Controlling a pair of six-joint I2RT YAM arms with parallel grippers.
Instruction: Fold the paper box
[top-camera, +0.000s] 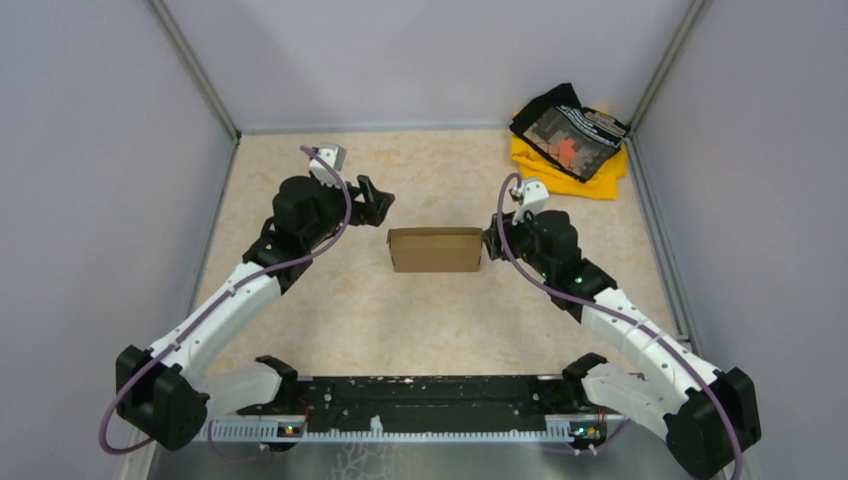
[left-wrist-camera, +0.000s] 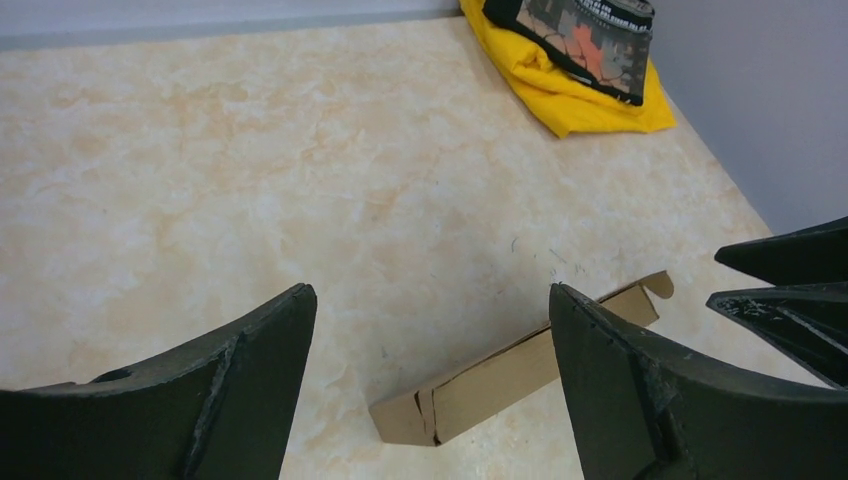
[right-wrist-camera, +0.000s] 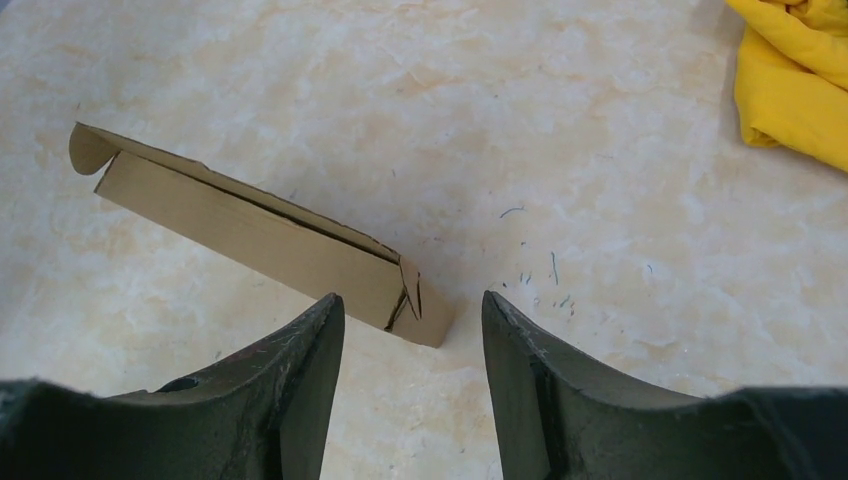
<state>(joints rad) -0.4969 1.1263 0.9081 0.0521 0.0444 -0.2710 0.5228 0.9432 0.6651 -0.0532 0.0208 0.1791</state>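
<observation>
no legible text; print on black cloth (top-camera: 568, 132) unreadable.

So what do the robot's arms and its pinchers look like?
The left arm and right arm have long white segments with chunky black joints and bases. A thin purple cable loops along each. The left gripper and right gripper are black, with two wedge-shaped fingers, scuffed at the edges.

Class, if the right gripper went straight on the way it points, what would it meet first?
Likely the near end of the box, which lies just ahead of the right gripper; depth is unclear.
</observation>
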